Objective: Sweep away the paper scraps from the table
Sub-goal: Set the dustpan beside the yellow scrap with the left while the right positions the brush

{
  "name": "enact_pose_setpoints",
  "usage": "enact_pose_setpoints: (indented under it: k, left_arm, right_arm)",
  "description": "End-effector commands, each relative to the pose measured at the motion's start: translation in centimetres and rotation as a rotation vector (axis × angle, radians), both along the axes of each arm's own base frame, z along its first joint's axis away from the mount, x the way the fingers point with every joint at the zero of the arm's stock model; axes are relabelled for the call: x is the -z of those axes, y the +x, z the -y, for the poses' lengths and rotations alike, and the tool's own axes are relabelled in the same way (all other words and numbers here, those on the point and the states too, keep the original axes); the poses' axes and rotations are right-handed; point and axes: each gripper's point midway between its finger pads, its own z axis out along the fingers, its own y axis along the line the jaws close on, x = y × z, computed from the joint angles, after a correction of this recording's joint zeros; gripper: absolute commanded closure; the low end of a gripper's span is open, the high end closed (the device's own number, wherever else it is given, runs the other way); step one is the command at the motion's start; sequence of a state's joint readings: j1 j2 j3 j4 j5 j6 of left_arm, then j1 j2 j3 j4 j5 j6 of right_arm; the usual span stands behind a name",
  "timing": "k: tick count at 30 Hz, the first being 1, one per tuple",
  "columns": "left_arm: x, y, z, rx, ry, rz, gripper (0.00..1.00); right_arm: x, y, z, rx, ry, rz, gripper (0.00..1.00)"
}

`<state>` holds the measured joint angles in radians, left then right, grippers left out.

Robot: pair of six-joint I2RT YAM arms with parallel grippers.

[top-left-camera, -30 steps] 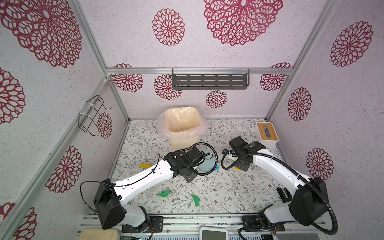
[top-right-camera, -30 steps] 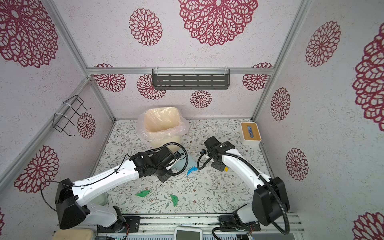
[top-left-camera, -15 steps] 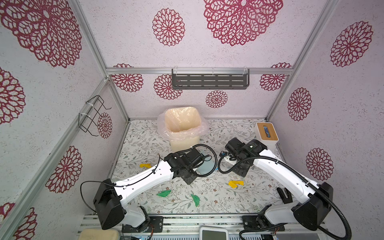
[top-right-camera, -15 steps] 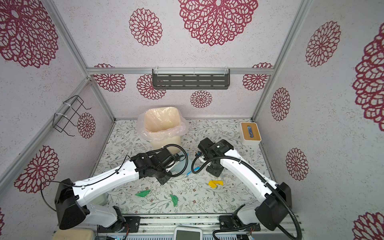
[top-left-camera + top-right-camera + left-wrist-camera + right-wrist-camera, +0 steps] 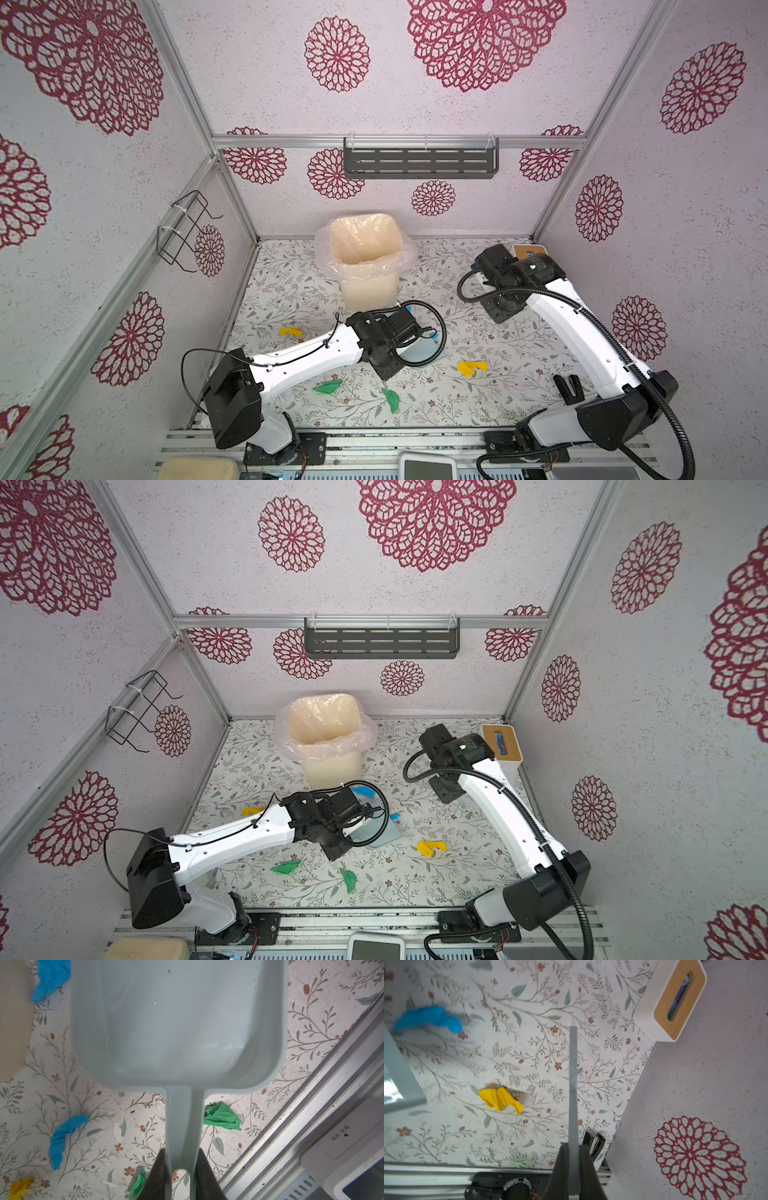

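Paper scraps lie about the leafy table (image 5: 291, 286): a yellow one (image 5: 471, 368) front middle, another yellow one (image 5: 289, 331) at the left, two green ones (image 5: 328, 387) (image 5: 391, 400) near the front, and blue ones (image 5: 363, 791) (image 5: 395, 816) beside the dustpan. My left gripper (image 5: 180, 1165) is shut on the handle of the pale blue dustpan (image 5: 176, 1022), whose tray is empty. My right gripper (image 5: 573, 1157) is shut on a thin grey tool (image 5: 572, 1084) seen edge-on, held above the table's back right. The right arm's wrist (image 5: 513, 270) hides that gripper in both top views.
A cream bin (image 5: 365, 253) lined with a plastic bag stands at the back middle. A white tissue box (image 5: 503, 746) with a wooden top sits in the back right corner. A black clip-like object (image 5: 567, 388) lies at the front right. Metal rails (image 5: 291, 1126) edge the table's front.
My right arm has swung from beside the dustpan to the back right, near the tissue box. A yellow scrap slid toward the front and now lies uncovered. The left arm has moved a little lower and toward the front with the dustpan.
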<state>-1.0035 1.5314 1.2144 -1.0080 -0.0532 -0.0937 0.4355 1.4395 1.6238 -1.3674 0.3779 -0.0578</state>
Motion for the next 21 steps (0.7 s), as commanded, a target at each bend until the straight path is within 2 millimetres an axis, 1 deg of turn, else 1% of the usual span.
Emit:
enact_pose_setpoints:
  k: [1,4,7,10,13,17,21]
  left_arm:
    - [-0.7,0.0,1.1,0.035,-0.022,-0.003,1.0]
    - [-0.6,-0.2,1.2,0.053,-0.01,-0.012,1.0]
    - [-0.5,-0.6,1.4,0.076,0.006,-0.023,1.0]
    - [-0.1,-1.3,1.6,0.105,0.018,-0.048,1.0]
    - [0.5,-1.8,1.8,0.135,0.036,-0.072,1.0]
    - [1.2,-2.2,1.8,0.161,0.068,-0.098,1.0]
    - [1.6,-2.8,2.1,0.191,0.074,-0.134,1.0]
  right_arm:
    - [-1.9,0.5,1.0,0.163,0.105,0.042,1.0]
    - [-0.4,-0.3,1.6,0.249,0.141,-0.014,1.0]
    - [1.3,-1.6,1.1,0.312,0.229,-0.054,1.0]
    - [3.5,-3.4,0.9,0.357,0.266,-0.118,1.0]
    - [5.7,-5.6,1.3,0.391,0.261,-0.177,1.0]
    - [7.0,-7.6,1.5,0.413,0.28,-0.199,1.0]
    - [8.0,-9.0,1.3,0.409,0.301,-0.233,1.0]
